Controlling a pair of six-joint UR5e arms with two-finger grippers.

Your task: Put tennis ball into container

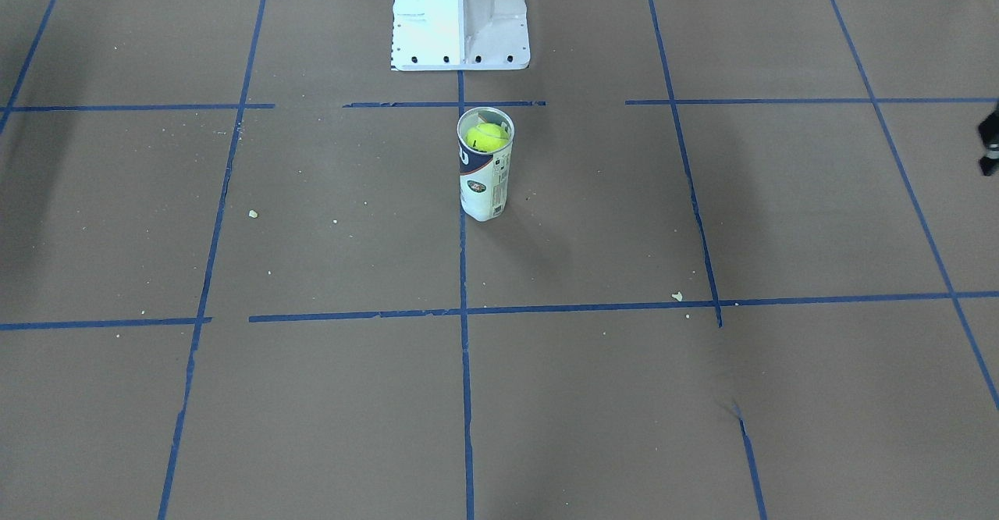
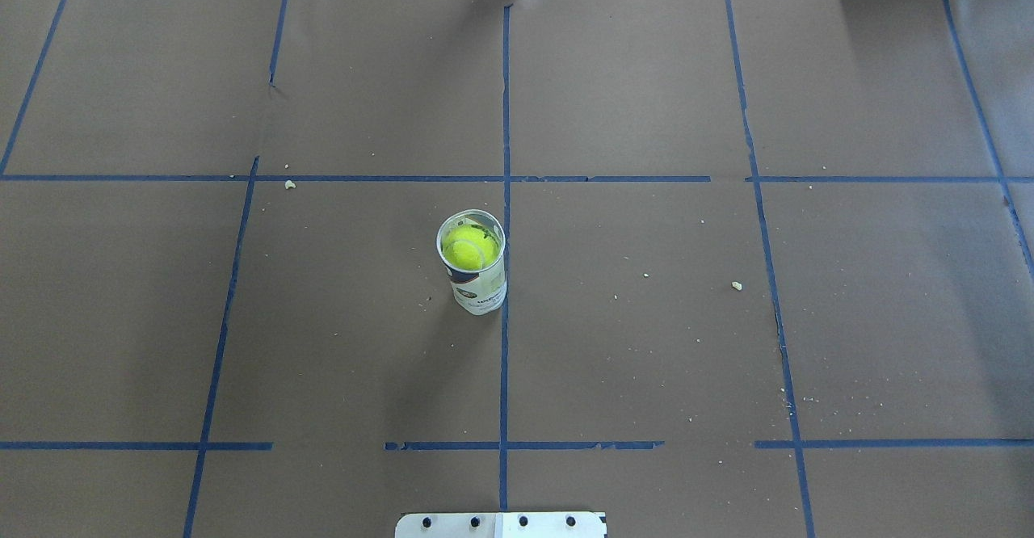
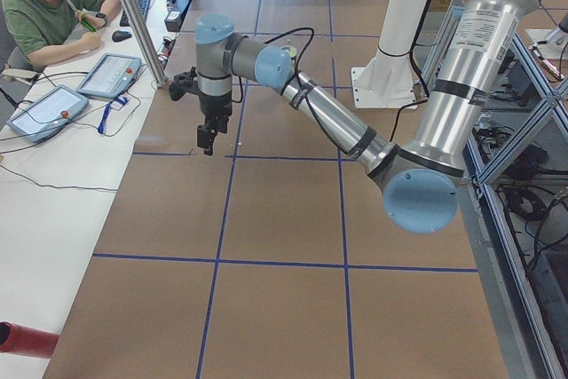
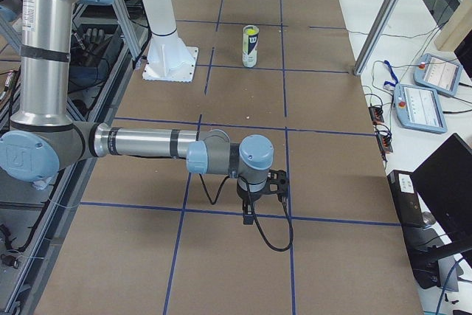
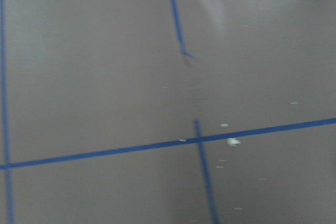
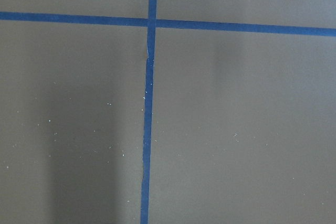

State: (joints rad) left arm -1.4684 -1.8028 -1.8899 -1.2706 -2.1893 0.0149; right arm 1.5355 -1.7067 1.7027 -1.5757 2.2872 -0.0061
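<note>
The tennis ball (image 2: 470, 248) sits inside the container (image 2: 477, 279), just below the round rim; it also shows as the ball (image 1: 488, 137) in the upright can (image 1: 484, 180) on the centre tape line. Neither gripper is near it. My left gripper (image 3: 206, 139) hangs over the table's far left part, fingers pointing down; it is open. My right gripper (image 4: 249, 215) hangs low over the table's right end, far from the can (image 4: 251, 46); it is also open. Both wrist views show only bare brown paper and blue tape.
The white pedestal base (image 1: 459, 16) stands just behind the can on the robot's side. Blue tape lines (image 2: 505, 360) grid the brown table cover, with small crumbs (image 2: 736, 285) scattered. An operator (image 3: 49, 6) sits at the side desk with tablets (image 3: 106, 75).
</note>
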